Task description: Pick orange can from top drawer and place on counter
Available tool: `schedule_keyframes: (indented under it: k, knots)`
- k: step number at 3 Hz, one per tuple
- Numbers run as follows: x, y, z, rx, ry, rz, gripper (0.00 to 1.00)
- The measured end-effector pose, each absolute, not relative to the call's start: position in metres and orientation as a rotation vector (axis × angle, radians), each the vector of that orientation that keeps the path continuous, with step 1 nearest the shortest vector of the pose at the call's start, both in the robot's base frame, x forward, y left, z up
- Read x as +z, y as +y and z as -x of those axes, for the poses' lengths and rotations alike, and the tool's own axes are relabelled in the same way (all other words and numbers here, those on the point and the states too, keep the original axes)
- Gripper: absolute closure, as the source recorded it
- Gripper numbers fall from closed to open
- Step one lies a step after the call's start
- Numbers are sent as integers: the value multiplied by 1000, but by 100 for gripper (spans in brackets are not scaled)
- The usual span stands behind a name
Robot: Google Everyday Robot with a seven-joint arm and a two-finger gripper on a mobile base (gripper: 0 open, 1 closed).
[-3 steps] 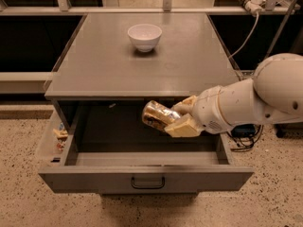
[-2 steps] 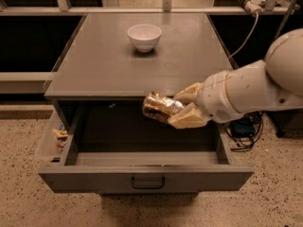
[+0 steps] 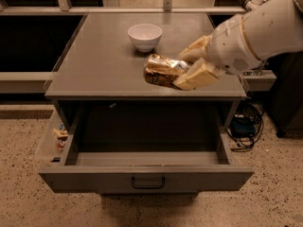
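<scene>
Gripper (image 3: 181, 70) clamped on can (image 3: 160, 71), can lying sideways over front right of counter (image 3: 99, 65), lifted clear of surface, bowl (image 3: 145, 35) just behind, drawer (image 3: 94, 179) open below, arm (image 3: 258, 30) entering from right.

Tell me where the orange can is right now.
In the camera view, the orange can sits sideways in the shut gripper over the counter, right of centre near its front edge, just in front of the white bowl.
</scene>
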State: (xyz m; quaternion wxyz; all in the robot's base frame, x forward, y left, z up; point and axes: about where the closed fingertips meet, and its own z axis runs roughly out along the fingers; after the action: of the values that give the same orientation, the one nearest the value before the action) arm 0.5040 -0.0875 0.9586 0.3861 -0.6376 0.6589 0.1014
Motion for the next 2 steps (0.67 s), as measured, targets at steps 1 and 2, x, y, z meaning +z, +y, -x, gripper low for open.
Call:
schedule_keyframes:
  k: [1, 2]
  knots:
    - [973, -80, -543, 346, 1604, 1662, 100]
    - [972, -76, -576, 414, 1588, 1640, 100]
